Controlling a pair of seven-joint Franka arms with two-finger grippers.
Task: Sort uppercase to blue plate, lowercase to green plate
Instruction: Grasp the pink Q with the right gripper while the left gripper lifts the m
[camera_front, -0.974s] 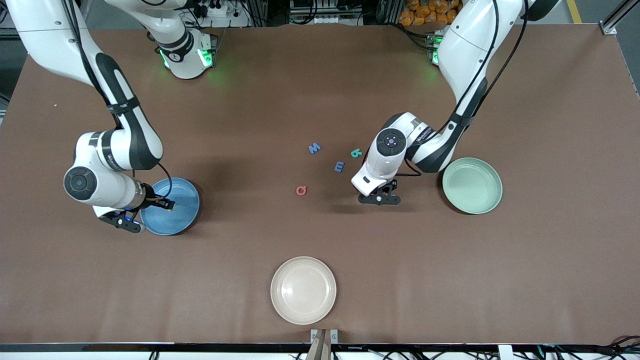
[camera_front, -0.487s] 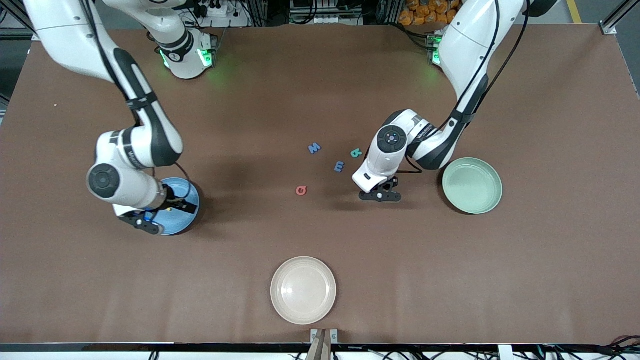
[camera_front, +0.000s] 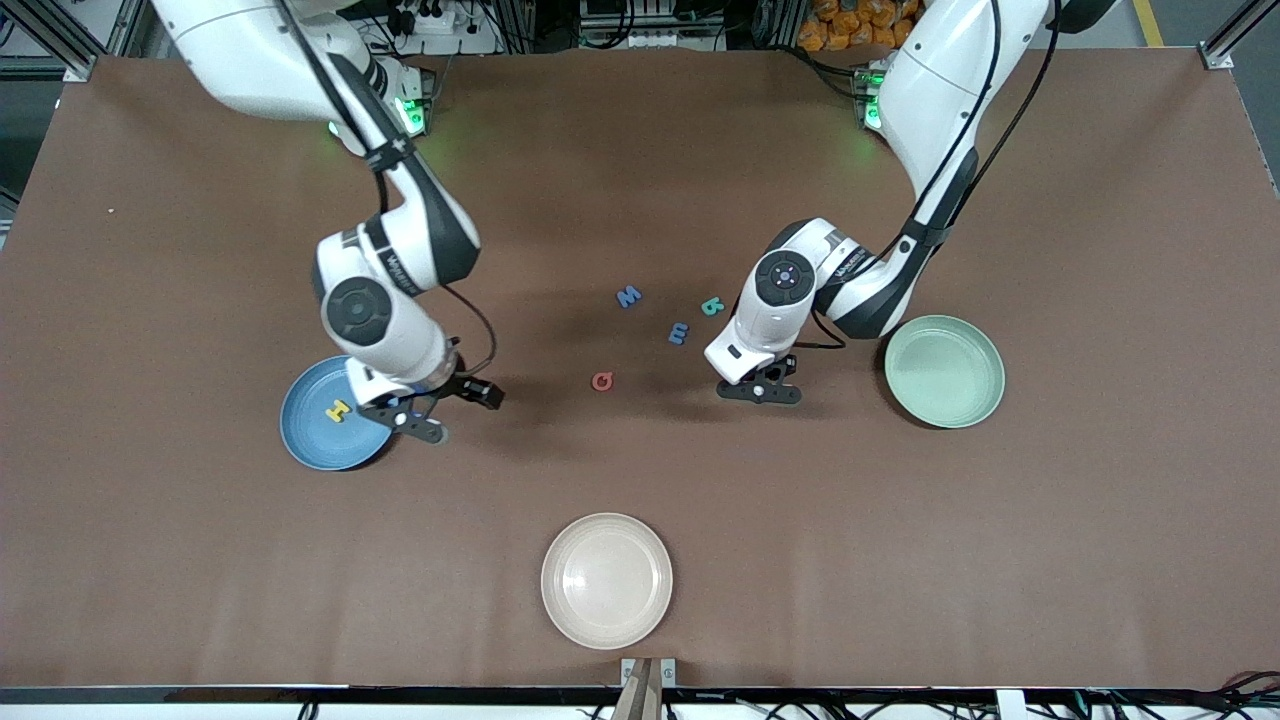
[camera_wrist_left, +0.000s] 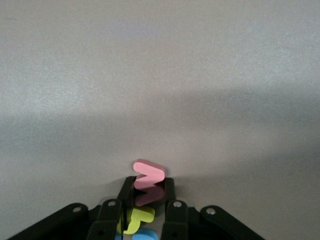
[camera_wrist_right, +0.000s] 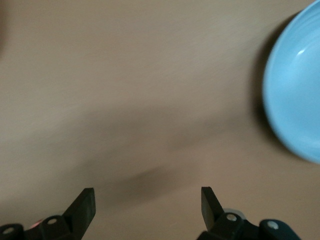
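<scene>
My left gripper (camera_front: 757, 393) is down at the table between the red Q/G (camera_front: 602, 381) and the green plate (camera_front: 944, 371). In the left wrist view the left gripper (camera_wrist_left: 148, 189) is shut on a red lowercase letter (camera_wrist_left: 148, 172) standing on edge. A yellow letter (camera_wrist_left: 138, 219) and a blue one (camera_wrist_left: 145, 235) show under the hand. My right gripper (camera_front: 425, 420) hangs open and empty over the table beside the blue plate; the plate (camera_wrist_right: 295, 100) holds a yellow uppercase H (camera_front: 338, 409). Blue M (camera_front: 628, 296), blue m (camera_front: 679, 333) and a teal letter (camera_front: 712, 306) lie mid-table.
A beige plate (camera_front: 606, 580) sits near the table's front edge, closest to the front camera. The loose letters lie in a small cluster between the two arms. The brown tabletop (camera_front: 200, 560) spreads wide round all three plates.
The right arm swung from over the blue plate toward the table's middle, leaving the yellow H in the plate, and its gripper opened. The left gripper closed on the red letter.
</scene>
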